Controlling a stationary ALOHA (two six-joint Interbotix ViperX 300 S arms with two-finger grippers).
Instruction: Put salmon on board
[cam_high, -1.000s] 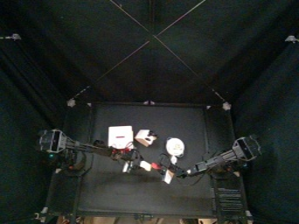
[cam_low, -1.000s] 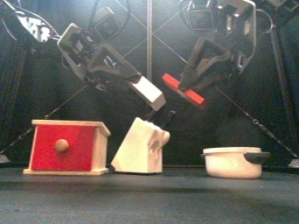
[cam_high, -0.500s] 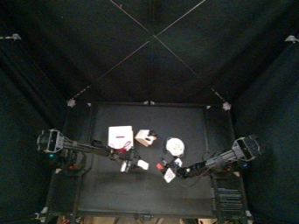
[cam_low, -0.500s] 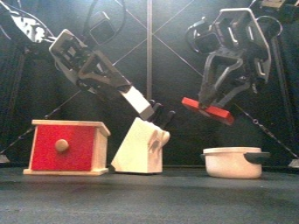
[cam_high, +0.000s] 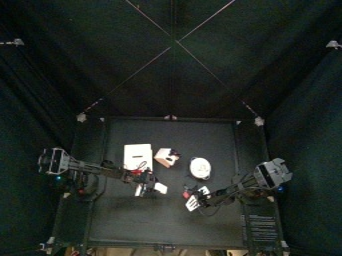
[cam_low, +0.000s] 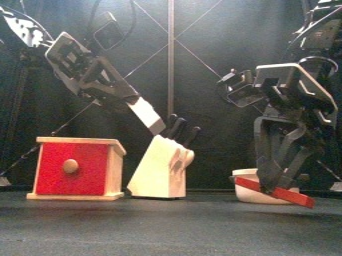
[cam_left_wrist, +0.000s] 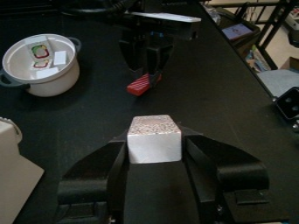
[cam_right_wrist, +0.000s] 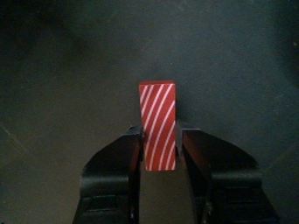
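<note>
1. Step in hand, as judged: lowering the salmon (cam_right_wrist: 158, 125) toward the table (cam_low: 171, 222). No flat board is identifiable, so confirm the target first, then descend slowly, keep the piece level, and release only once it rests flat.
2. Right tool (cam_right_wrist: 159, 166): jaws clamped on the salmon, a red block with white stripes. In the front view it sits at lower right, low above the table, before the white pot (cam_low: 257, 183).
3. Left tool (cam_left_wrist: 156, 149): jaws closed on a pale speckled block (cam_left_wrist: 156, 137), held raised at upper left of the front view.
4. Other items, front view: red-fronted wooden box (cam_low: 78, 167) at lower left; knife block (cam_low: 163, 163) at lower centre.
</note>
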